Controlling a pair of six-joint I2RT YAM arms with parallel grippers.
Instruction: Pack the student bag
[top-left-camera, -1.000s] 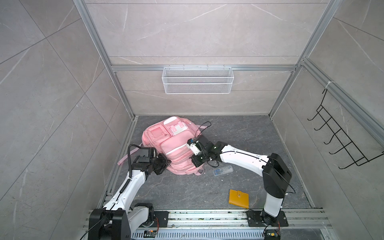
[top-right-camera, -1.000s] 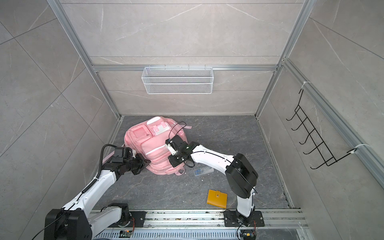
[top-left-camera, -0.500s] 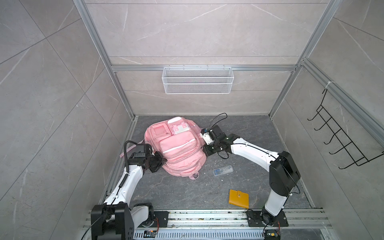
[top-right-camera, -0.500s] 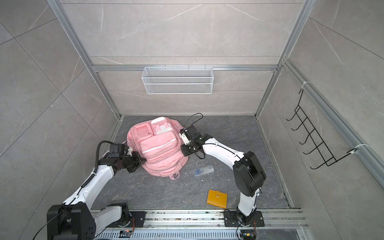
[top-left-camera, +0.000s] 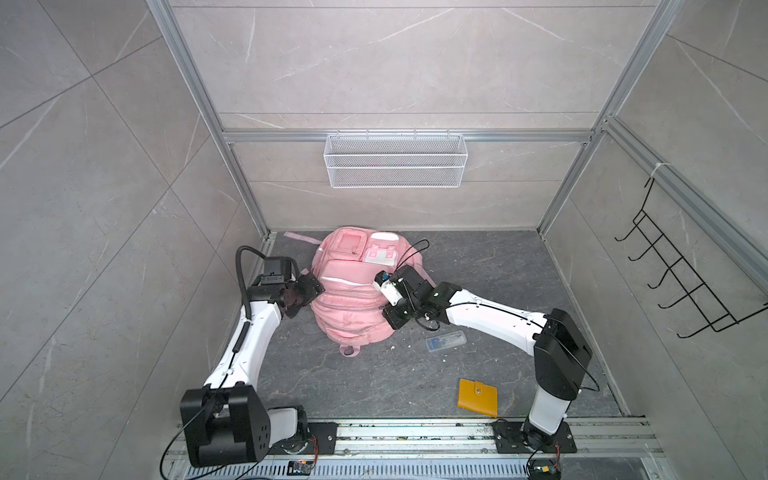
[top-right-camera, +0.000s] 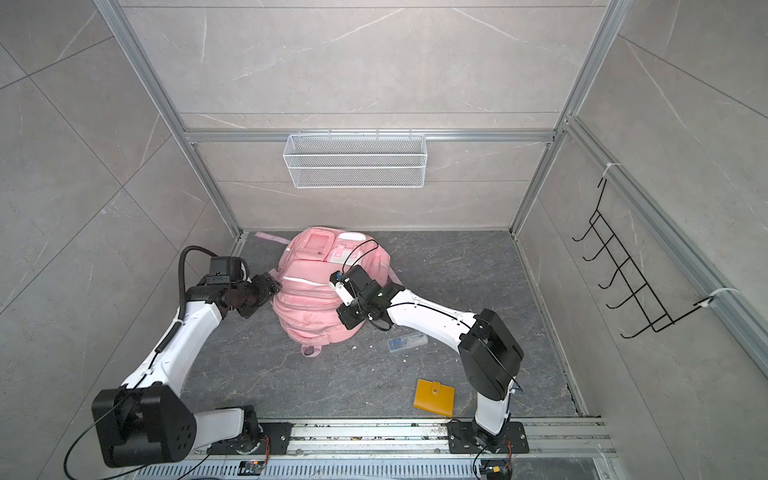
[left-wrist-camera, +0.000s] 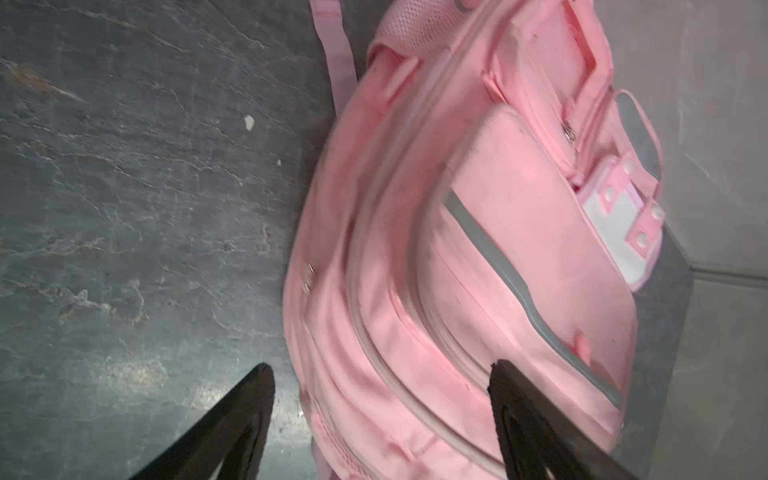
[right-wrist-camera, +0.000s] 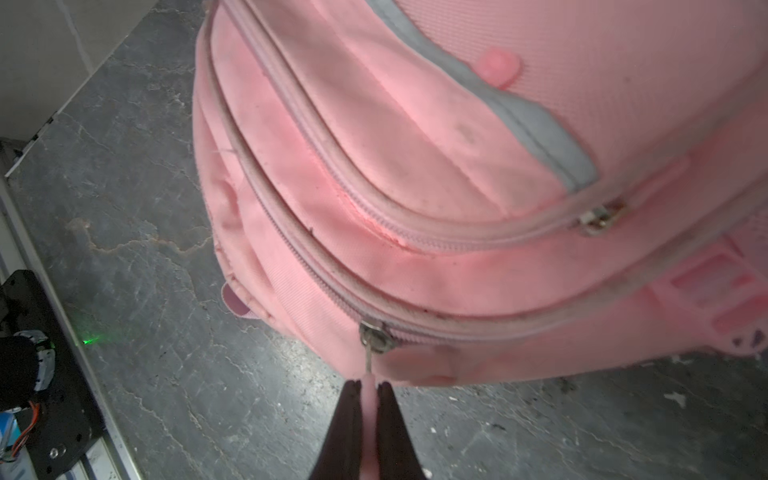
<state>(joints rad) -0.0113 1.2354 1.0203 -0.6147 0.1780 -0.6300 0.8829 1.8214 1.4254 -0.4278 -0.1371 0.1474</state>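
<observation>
Looking at the big soft pink fabric backpack (top-left-camera: 353, 299) here, it's lying front-side up on the dark grey stone-look desk (top-left-camera: 374, 386), pockets and white stripe trim facing the cameras in both top views, with one arm on each side of it.

The right tool (right-wrist-camera: 369, 384) is pinched together on the little pink zipper pull tab (right-wrist-camera: 368, 395). That tab hangs off the metal slider (right-wrist-camera: 376, 336) on the backpack's outermost zipper track. The zipper reads as closed along the stretch the right wrist view shows.

The left tool (left-wrist-camera: 380, 368) is spread wide apart and holding nothing. In the left wrist view one finger (left-wrist-camera: 523, 399) sits over the backpack's pink fabric and the other (left-wrist-camera: 249, 395) over bare desk just beside it. Can't tell if either one actually touches the fabric.

Other stuff around the backpack:
- small clear plastic case with something blue inside (top-left-camera: 445, 341), on the desk near the backpack, just past the right arm
- flat mustard-yellow snap wallet (top-left-camera: 478, 397), well apart from the backpack, toward the arm bases
- white wire mesh basket (top-left-camera: 395, 160), up on the wall behind the backpack
</observation>
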